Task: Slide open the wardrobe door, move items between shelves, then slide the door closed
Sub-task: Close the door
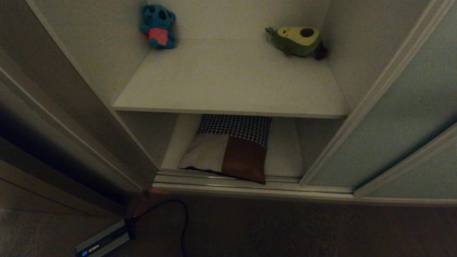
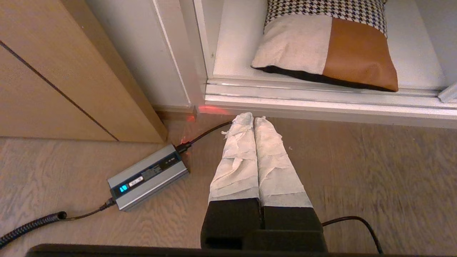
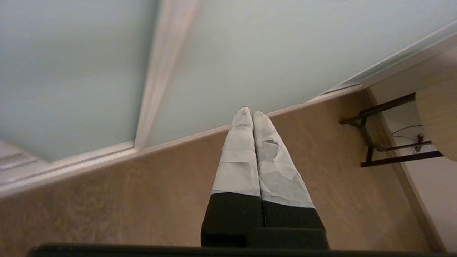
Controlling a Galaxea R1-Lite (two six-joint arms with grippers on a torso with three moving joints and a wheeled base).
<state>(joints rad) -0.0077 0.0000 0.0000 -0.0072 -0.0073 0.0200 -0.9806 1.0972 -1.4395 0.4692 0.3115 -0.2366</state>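
Wardrobe compartment stands open; the sliding wardrobe door [image 1: 403, 117] is pushed to the right side, pale grey-green panel with light edge strip. Patchwork cushion [image 1: 230, 150] (beige, rust-brown, houndstooth) lies on the bottom shelf [image 1: 285, 157], its front corner overhanging the door track [image 1: 228, 182]. Upper shelf [image 1: 228, 85] carries a blue plush toy [image 1: 158, 25] at back left and an avocado plush [image 1: 296, 40] at back right, well apart. On the floor [image 2: 357, 178] before the wardrobe: a grey power adapter [image 2: 148, 176] with black cable [image 2: 203, 135], near the left frame. Left gripper [image 2: 253, 119] closed and empty, hanging over the floor just short of the track. Right gripper [image 3: 249, 112] closed, empty, pointing at the base of the door panel above the floor. Neither arm shows in the head view.
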